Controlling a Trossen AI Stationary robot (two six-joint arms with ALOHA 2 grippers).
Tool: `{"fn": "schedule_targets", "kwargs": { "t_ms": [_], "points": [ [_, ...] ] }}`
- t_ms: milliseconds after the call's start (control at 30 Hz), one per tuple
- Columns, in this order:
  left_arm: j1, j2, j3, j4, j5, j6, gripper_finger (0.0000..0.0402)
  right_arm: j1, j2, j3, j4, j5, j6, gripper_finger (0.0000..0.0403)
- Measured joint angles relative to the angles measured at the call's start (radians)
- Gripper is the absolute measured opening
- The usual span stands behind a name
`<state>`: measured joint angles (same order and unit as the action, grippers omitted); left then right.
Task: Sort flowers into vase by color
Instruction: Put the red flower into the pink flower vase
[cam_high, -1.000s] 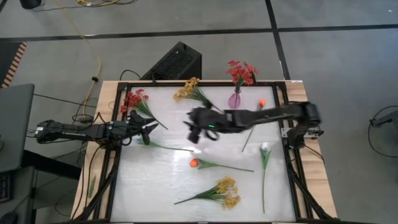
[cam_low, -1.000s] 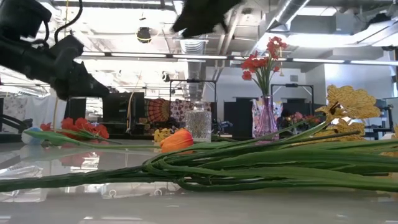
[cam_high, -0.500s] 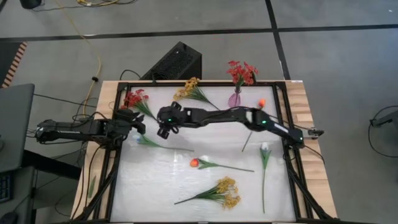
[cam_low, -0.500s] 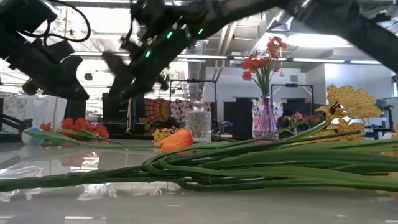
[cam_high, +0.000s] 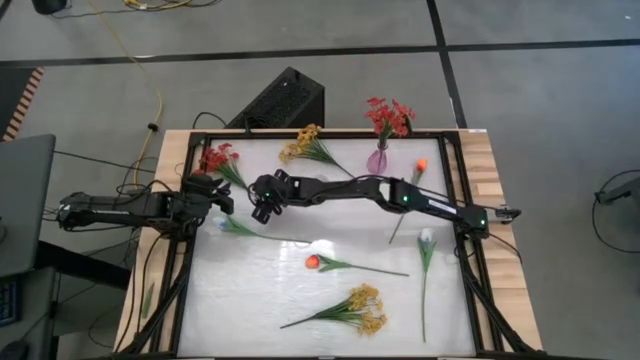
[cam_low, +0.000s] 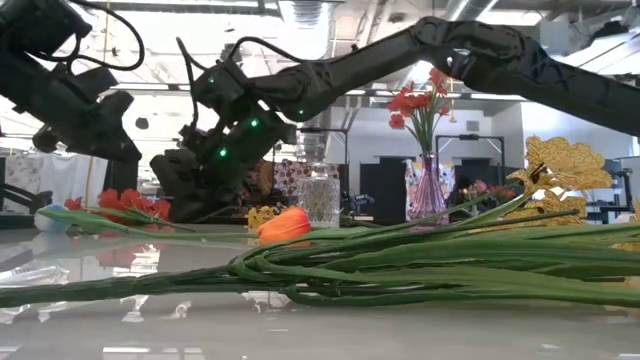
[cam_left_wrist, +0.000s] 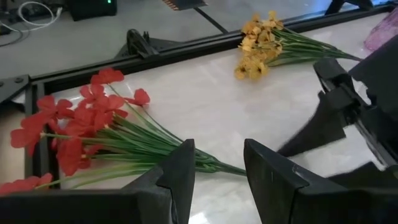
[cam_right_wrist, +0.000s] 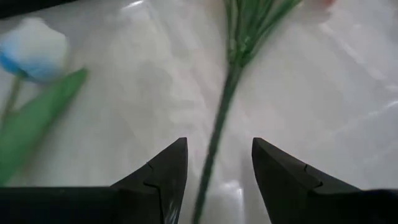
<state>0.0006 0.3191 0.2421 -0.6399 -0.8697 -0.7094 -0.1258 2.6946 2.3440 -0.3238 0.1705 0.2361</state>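
My right gripper (cam_high: 260, 206) is open, low over the table's left part. Its fingers stand on either side of the green stem (cam_right_wrist: 219, 134) of a red blossom spray (cam_high: 216, 159) without touching it. A white tulip (cam_right_wrist: 34, 40) lies close by, head toward the left edge. My left gripper (cam_high: 222, 195) is open at the left edge, beside the red spray (cam_left_wrist: 87, 118). A purple vase (cam_high: 377, 159) at the far edge holds red blossoms (cam_high: 388, 115). Yellow sprays (cam_high: 302, 141) (cam_high: 364, 309), orange tulips (cam_high: 312, 262) (cam_high: 421, 166) and another white tulip (cam_high: 427, 237) lie flat.
My right arm (cam_high: 400, 195) reaches across the table's middle from the right side. A black frame (cam_high: 300, 133) runs around the white tabletop. A clear glass vessel (cam_low: 320, 197) shows in the low view. Bare tabletop lies at the near left (cam_high: 240, 300).
My right gripper has swung from the table's middle toward the left edge and come down low over the red spray's stem, the arm stretching out. My left gripper has drawn back a little toward the left edge. The flowers have stayed in place.
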Motion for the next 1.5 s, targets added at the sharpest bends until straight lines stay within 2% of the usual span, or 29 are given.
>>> {"fn": "schedule_targets", "kwargs": {
  "t_ms": [67, 300, 400, 567, 600, 733, 833, 933, 1100, 1200, 1267, 1333, 1433, 1500],
  "points": [
    [0.0, 0.0, 0.0, 0.001, -0.002, 0.002, 0.0126, -0.002, 0.013, 0.002, 0.019, -0.037, 0.015, 0.0204],
    [0.0, 0.0, 0.0, 0.002, -0.004, 0.005, 0.0125, -0.001, 0.065, 0.007, 0.015, -0.026, 0.015, 0.0193],
    [0.0, 0.0, -0.001, 0.002, -0.003, 0.005, 0.0125, 0.002, 0.067, 0.006, -0.01, 0.004, 0.001, 0.0152],
    [0.0, 0.0, -0.001, 0.002, -0.004, 0.006, 0.0125, 0.005, 0.045, 0.015, -0.049, 0.016, -0.024, 0.0035],
    [0.0, 0.0, -0.001, 0.002, -0.004, 0.006, 0.0125, 0.005, 0.035, 0.011, -0.058, 0.015, -0.028, 0.0024],
    [0.0, 0.0, -0.001, 0.005, 0.01, 0.006, 0.0125, -0.004, -0.019, 0.001, -0.115, 0.005, -0.019, 0.0023],
    [-0.001, -0.001, -0.002, 0.043, 0.089, 0.036, 0.0125, -0.025, -0.083, 0.001, -0.149, 0.036, -0.02, 0.0022],
    [-0.013, -0.001, -0.003, 0.16, 0.217, 0.14, 0.0125, -0.053, -0.169, 0.007, -0.18, 0.109, -0.023, 0.0021],
    [-0.073, -0.001, -0.087, 0.485, 0.453, 0.336, 0.0125, -0.068, -0.29, 0.004, -0.277, 0.178, -0.079, 0.0021],
    [-0.097, -0.002, -0.145, 0.647, 0.506, 0.394, 0.0125, -0.06, -0.369, 0.0, -0.345, 0.201, -0.112, 0.0017],
    [-0.106, -0.001, -0.17, 0.708, 0.526, 0.399, 0.0125, -0.052, -0.441, -0.049, -0.361, 0.221, -0.127, 0.0017],
    [-0.109, -0.001, -0.179, 0.717, 0.537, 0.396, 0.0125, -0.045, -0.526, -0.153, -0.355, 0.245, -0.13, 0.0017],
    [-0.115, -0.001, -0.179, 0.703, 0.547, 0.375, 0.0125, -0.037, -0.685, -0.407, -0.255, 0.27, -0.111, 0.0017],
    [-0.122, -0.001, -0.179, 0.699, 0.553, 0.367, 0.0125, -0.03, -0.815, -0.61, -0.114, 0.257, -0.06, 0.0017]
  ]
}}
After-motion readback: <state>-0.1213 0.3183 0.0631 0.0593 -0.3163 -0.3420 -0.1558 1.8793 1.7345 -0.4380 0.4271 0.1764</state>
